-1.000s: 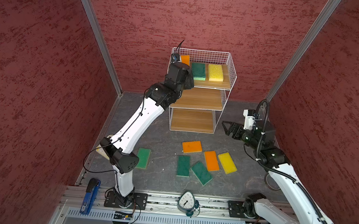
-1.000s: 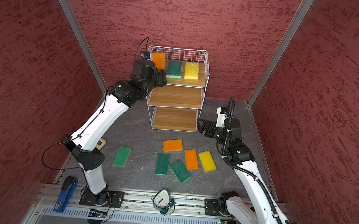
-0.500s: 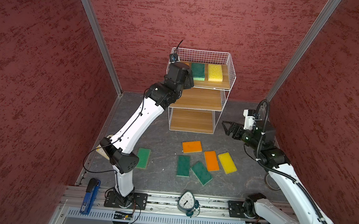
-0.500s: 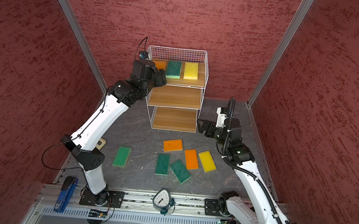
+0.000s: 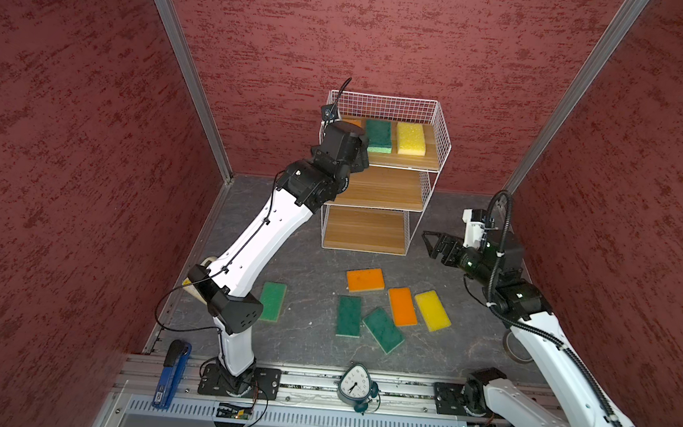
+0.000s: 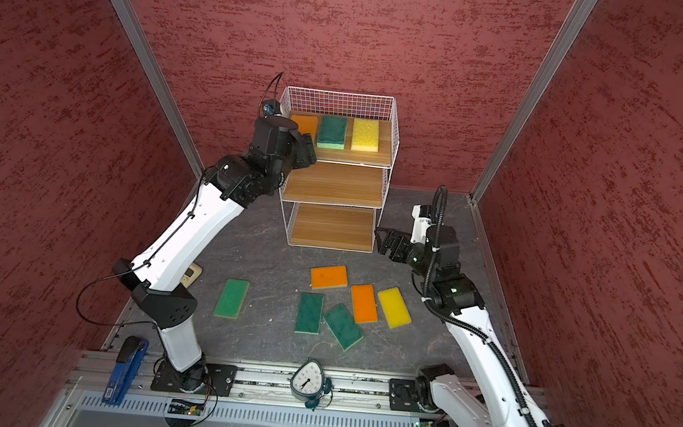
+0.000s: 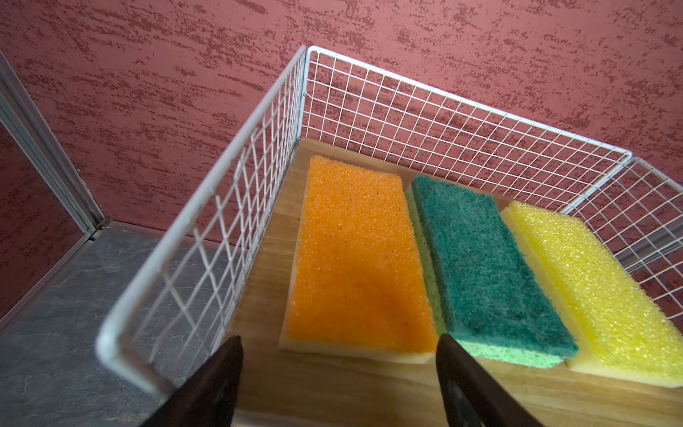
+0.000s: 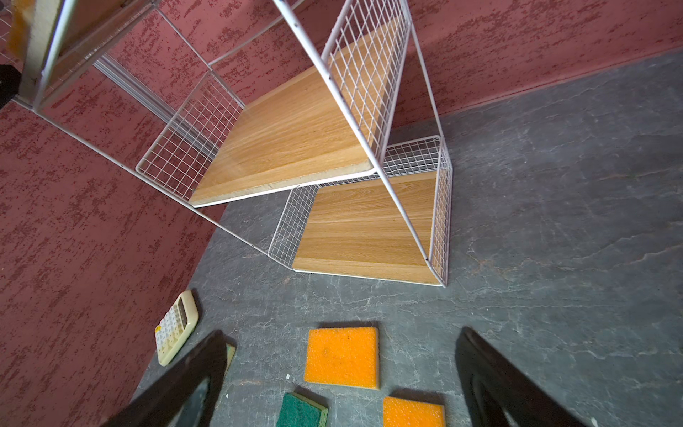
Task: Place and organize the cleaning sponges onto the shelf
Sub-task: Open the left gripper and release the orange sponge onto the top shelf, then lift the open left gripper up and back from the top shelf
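Observation:
The white wire shelf (image 5: pixel 387 98) stands at the back wall. Its top tier holds an orange sponge (image 7: pixel 354 266), a green sponge (image 7: pixel 484 266) and a yellow sponge (image 7: pixel 591 284) side by side, all lying flat. My left gripper (image 7: pixel 338 344) is open at the front edge of that tier, just short of the orange sponge and holding nothing. Several more sponges lie on the floor in front of the shelf: orange (image 5: pixel 365 280), orange (image 5: pixel 402 306), yellow (image 5: pixel 432 310) and three green (image 5: pixel 349 316). My right gripper (image 8: pixel 342 338) hangs open and empty above the floor, right of the shelf's bottom tier.
The middle board (image 5: pixel 379 187) and bottom board (image 5: pixel 365 229) of the shelf are bare. A cream calculator (image 8: pixel 176 327) lies by the left wall. A clock (image 5: pixel 354 387) and a blue stapler (image 5: pixel 171 372) sit on the front rail. A tape roll (image 5: pixel 514 347) lies at the right.
The orange sponge has settled flat on the top tier. My left gripper has opened a little wider and drawn slightly back from it. The right arm has not moved.

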Robot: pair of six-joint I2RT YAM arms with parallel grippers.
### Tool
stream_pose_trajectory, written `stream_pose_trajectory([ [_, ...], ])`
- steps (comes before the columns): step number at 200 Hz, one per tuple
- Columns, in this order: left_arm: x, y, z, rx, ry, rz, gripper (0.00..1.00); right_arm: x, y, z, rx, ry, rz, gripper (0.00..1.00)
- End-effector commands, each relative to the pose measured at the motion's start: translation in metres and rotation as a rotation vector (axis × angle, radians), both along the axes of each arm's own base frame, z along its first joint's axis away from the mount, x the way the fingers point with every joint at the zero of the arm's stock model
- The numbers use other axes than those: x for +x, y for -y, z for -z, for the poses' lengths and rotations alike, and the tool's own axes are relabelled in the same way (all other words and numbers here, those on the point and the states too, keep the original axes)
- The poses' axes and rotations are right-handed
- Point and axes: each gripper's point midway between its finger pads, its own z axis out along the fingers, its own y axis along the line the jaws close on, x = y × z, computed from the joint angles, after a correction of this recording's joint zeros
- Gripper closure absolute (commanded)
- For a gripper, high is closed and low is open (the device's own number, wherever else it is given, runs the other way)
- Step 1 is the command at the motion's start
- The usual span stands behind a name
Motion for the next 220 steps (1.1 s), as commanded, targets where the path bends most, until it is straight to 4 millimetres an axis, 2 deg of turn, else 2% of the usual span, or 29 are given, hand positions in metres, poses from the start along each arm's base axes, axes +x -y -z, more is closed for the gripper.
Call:
stream_pose_trajectory([
  [1, -0.019, -0.013, -0.015, 0.007, 0.029, -0.048, 0.18, -0.004, -0.001, -0.006, 0.0, 0.033, -0.009, 0.03],
  [32, -0.034, -0.01, -0.019, -0.003, 0.05, -0.043, 0.18, -0.004, 0.0, -0.011, -0.012, 0.038, -0.004, 0.03],
  [79, -0.053, -0.007, -0.014, -0.048, 0.081, -0.019, 0.18, -0.002, 0.003, -0.001, -0.027, -0.031, 0.016, 0.03],
  [109, -0.058, -0.007, -0.009, -0.048, 0.073, 0.007, 0.19, 0.0, 0.001, -0.001, -0.007, -0.052, 0.018, 0.03],
  [160, -0.064, 0.002, -0.002, -0.015, 0.049, 0.07, 0.21, 0.003, 0.004, -0.013, 0.014, -0.037, 0.048, 0.03],
  [220, -0.066, 0.024, -0.001, 0.015, 0.031, 0.196, 0.29, 0.008, 0.005, -0.006, 0.006, -0.064, 0.067, 0.03],
])
